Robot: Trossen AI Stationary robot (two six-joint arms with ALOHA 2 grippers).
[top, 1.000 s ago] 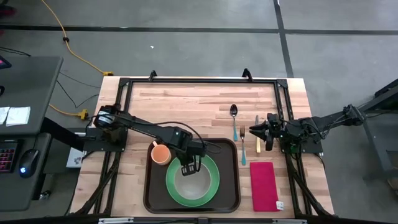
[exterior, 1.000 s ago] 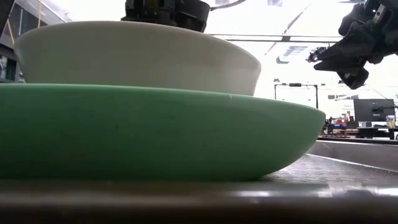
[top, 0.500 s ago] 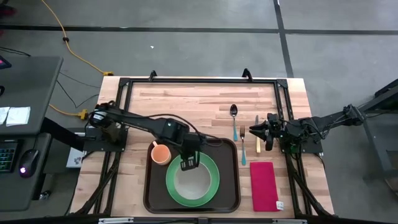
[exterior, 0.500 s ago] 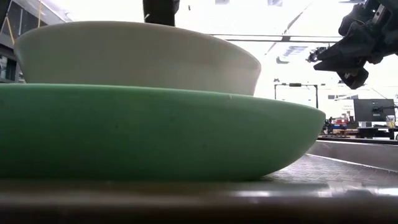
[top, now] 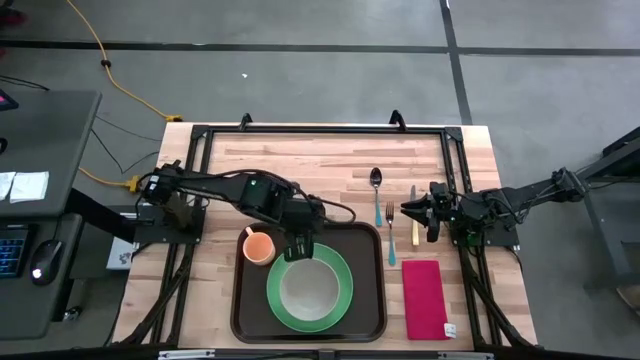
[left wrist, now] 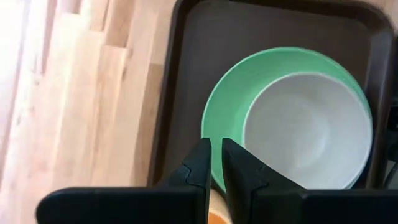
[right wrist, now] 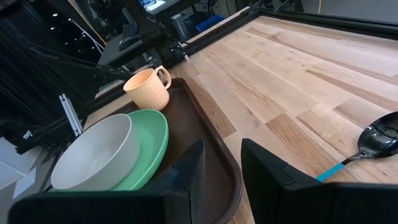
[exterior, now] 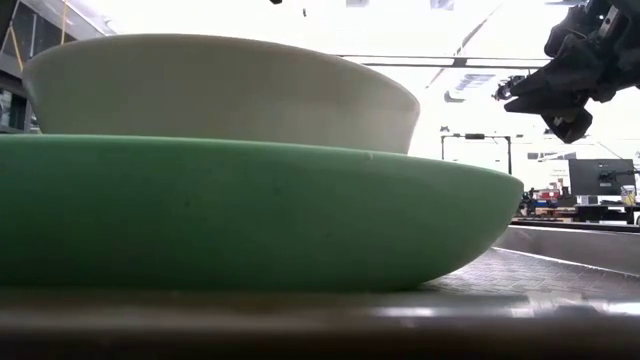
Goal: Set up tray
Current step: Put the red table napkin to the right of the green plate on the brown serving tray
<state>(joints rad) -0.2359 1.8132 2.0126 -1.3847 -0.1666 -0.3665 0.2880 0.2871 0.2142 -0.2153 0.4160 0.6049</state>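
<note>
With the white bowl (top: 306, 288) sitting in the green plate (top: 343, 297) on the tray (top: 249, 305) at the table's near edge, I lift my left gripper (top: 301, 246) — fingers nearly closed, empty — straight clear of the white bowl, while the right gripper (top: 412, 209), fingers slightly apart, waits over the cutlery.

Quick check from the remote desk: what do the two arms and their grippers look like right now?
Both arms are dark, slim and jointed, with black cables along them. The left gripper has two black, tapered fingers on a wide black crossbar. The right gripper has two broader, flat black fingers on the same kind of bar. No markings show on either.
</note>
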